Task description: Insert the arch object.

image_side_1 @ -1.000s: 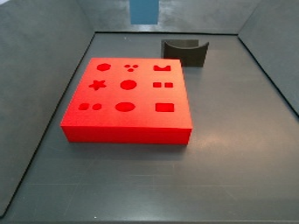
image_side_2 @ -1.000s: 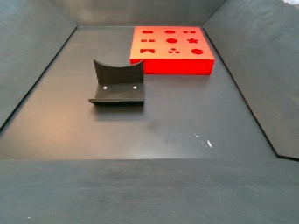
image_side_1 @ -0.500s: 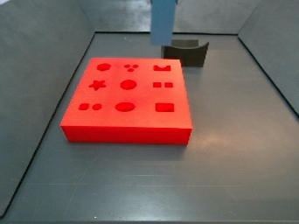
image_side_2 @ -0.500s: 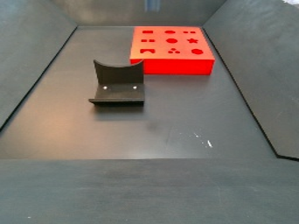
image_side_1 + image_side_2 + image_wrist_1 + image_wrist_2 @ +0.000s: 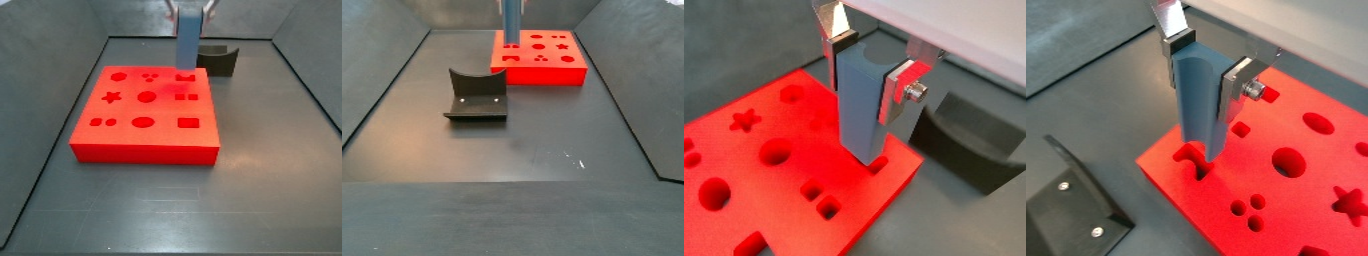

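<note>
In a wrist view, the gripper (image 5: 869, 68) was clamped on the arch object (image 5: 861, 112), a tall blue-grey piece held upright, with a silver finger (image 5: 899, 84) flat against each narrow side near its upper end. Its lower end hung over the red slab (image 5: 764, 190), close to the edge nearest the fixture (image 5: 971, 140).

In a wrist view from the opposite side, the arch object (image 5: 1197, 110) stood just above the arch-shaped hole (image 5: 1189, 156) at the slab's edge. Whether its tip had entered could not be told.

In a side view, the piece (image 5: 189, 45) hung upright over the slab's far edge, in front of the dark fixture (image 5: 221, 60).

In a side view across the counter (image 5: 543, 150), the piece (image 5: 512, 20) hung at the slab's (image 5: 543, 72) near corner, well apart from the fixture (image 5: 476, 95).

The piece looked rigid, light and smooth-sided, so it would probably not bend but could slip or swing in the pads if it caught the hole's rim. The high hold on the narrow sides seemed sound, though a long free end would magnify any tilt.
</note>
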Robot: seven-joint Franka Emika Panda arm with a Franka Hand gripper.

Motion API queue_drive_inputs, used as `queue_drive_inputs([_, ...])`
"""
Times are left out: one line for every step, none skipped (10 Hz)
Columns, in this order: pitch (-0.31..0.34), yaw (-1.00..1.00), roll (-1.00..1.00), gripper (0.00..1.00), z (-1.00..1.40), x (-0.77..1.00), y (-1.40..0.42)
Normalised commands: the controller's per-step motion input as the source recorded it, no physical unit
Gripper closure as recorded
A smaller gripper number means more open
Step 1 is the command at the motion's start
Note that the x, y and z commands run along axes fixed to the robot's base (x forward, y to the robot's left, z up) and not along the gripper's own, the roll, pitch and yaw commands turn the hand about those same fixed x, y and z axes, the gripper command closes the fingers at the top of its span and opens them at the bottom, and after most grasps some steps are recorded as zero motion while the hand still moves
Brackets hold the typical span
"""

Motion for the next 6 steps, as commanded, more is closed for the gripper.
queue_drive_inputs([-0.207, 0.0, -0.15, 1.0, -0.38, 0.0, 0.0])
queue_drive_inputs([-0.094, 0.0, -0.1, 1.0, -0.15, 0.0, 0.08])
queue_drive_inputs([0.0, 0.0, -0.04, 1.0, 0.0, 0.06, 0.26])
queue_drive_inputs([0.0, 0.0, 0.0, 1.0, 0.0, 0.05, 0.29])
queue_drive_inputs([0.0, 0.0, 0.0, 1.0, -0.02, 0.0, 0.27])
queue_drive_inputs([-0.054, 0.0, -0.03, 1.0, -0.12, 0.0, 0.05])
